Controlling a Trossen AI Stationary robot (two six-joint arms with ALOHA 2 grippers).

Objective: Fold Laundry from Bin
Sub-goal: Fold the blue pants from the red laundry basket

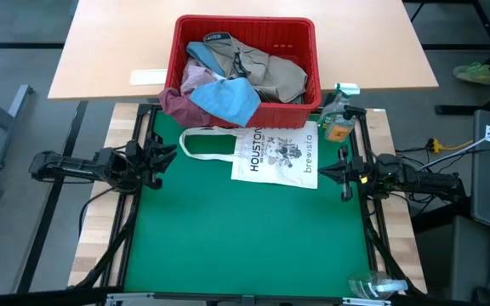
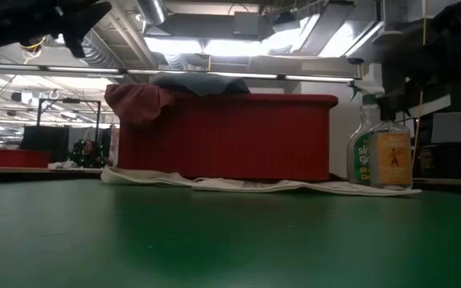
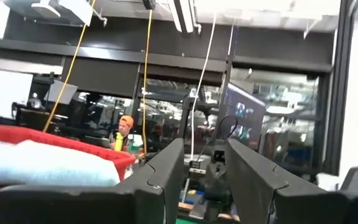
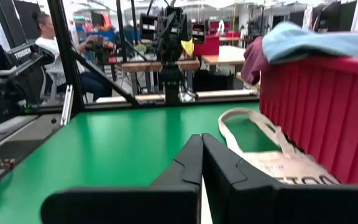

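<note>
Looks like the very start: nothing is folded and nothing is out on the green mat (image 1: 245, 229) except a tote (image 1: 275, 153) printed HOUSTON and a couple of spray bottles, which aren't part of the job. All the laundry (image 1: 236, 81) sits heaped in the red bin (image 1: 309, 51) at the far edge of the mat, with a maroon piece (image 1: 174, 104) drooping over the rim and a blue one (image 1: 228, 98) on top near the front.

Left gripper (image 1: 167, 155) hovers off the mat's left edge, fingers apart with nothing between them. Right gripper (image 1: 328, 172) sits at the right edge, fingers pressed together, empty too. Both are well clear of the bin.

So I'd say the step in hand is the first pick. Next move probably needs one arm to reach over the rim and pinch a single garment, likely the blue or maroon one since they're on top, then drag it onto open mat. The tote lying just in front of the bin could get snagged.
</note>
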